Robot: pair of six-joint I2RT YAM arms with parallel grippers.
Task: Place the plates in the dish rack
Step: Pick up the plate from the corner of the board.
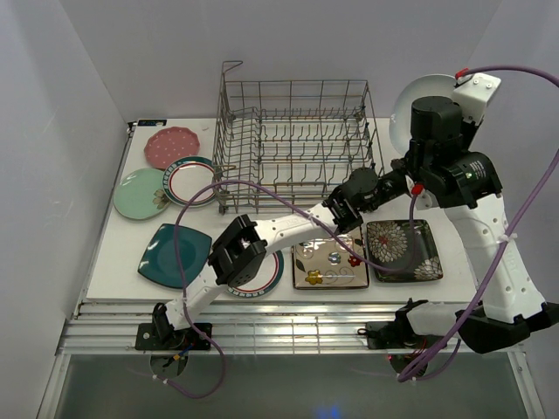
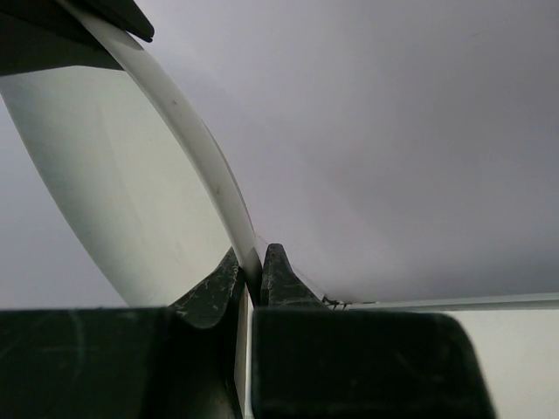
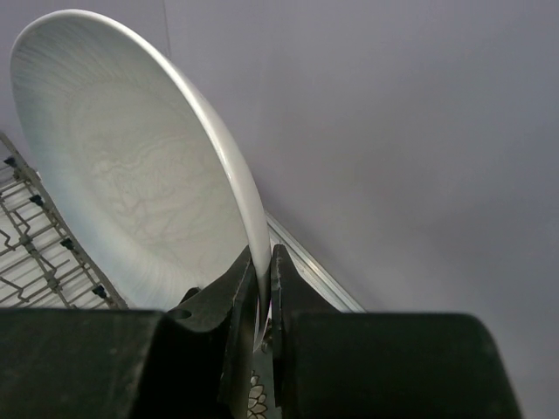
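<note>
The white oval plate point(image 1: 417, 100) is being held on edge in the air just to the right of the dish rack point(image 1: 297, 140), not yet over its tines. It is being pinched at the rim in two places: the right gripper point(image 3: 262, 279) is being clenched on one stretch of the rim, and the left gripper point(image 2: 256, 275) is being clamped on another stretch lower down. Nothing is being carried by the rack as far as can be seen; the pink dotted plate point(image 1: 172, 146), the teal square plate point(image 1: 175, 255) and the others are lying on the table point(image 1: 113, 262).

The main hazard is being judged as the double hold itself: with one stiff plate being gripped by both arms, any unequal motion is likely being turned into twist, and a smooth rim could be levered out of such narrow pads. Once one hold is being let go, the plate could be swung on the remaining thin pinch. The rack's tall side wires could also be struck while the plate is being brought across
</note>
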